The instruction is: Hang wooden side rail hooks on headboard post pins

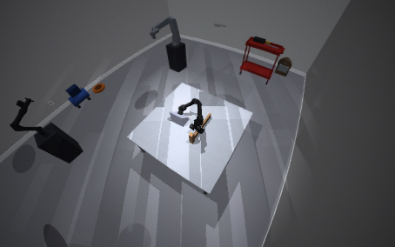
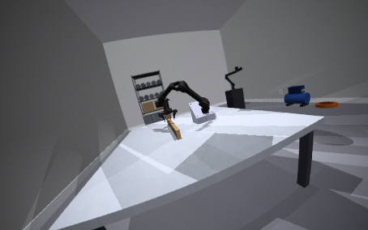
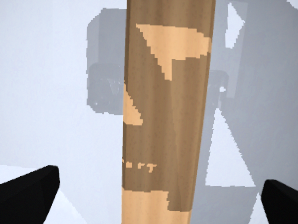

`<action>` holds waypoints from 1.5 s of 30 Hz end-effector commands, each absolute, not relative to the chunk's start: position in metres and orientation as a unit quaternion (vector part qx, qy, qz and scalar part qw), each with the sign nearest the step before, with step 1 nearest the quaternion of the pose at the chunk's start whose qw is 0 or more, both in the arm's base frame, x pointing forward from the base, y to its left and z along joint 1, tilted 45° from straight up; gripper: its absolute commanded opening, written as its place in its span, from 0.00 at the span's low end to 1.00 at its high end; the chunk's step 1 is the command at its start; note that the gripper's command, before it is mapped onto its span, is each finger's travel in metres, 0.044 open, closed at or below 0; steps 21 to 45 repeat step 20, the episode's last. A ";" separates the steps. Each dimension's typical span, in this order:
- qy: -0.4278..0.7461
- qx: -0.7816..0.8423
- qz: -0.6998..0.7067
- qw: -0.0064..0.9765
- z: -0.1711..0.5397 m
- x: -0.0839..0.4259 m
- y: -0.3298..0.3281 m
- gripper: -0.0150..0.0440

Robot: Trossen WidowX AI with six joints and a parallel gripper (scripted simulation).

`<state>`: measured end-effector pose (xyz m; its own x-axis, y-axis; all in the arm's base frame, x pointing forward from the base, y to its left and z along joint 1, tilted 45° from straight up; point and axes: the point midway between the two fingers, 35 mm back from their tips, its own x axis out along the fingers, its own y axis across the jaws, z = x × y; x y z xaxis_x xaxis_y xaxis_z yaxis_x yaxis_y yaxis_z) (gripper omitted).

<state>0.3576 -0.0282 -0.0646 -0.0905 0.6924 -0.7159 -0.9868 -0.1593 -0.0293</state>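
The wooden side rail [image 1: 207,119] [image 2: 171,122] [image 3: 165,100] runs away beneath my gripper. A short, thicker wooden block [image 1: 191,137] [image 2: 177,133], which looks like the headboard post, is at one end of it. My gripper [image 1: 197,129] [image 2: 168,117] [image 3: 161,183] is open and empty, above the rail, with one finger to each side of it in the wrist view and a gap between each finger and the wood. The hooks, the pins and the slot are too small or hidden to make out, so I cannot tell how they sit.
A pale slanted block [image 1: 178,118] [image 2: 201,113] stands on the white table [image 1: 174,152] [image 2: 142,174] close to the arm. A red cart [image 1: 263,52], a blue compressor [image 1: 78,96] [image 2: 297,98] and other arms on dark pedestals are off the table.
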 end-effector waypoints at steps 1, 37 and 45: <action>0.242 -0.304 0.701 0.598 -0.052 0.355 -0.015 1.00; 0.242 -0.304 0.704 0.595 -0.048 0.353 -0.008 1.00; 0.242 -0.304 0.704 0.595 -0.048 0.353 -0.008 1.00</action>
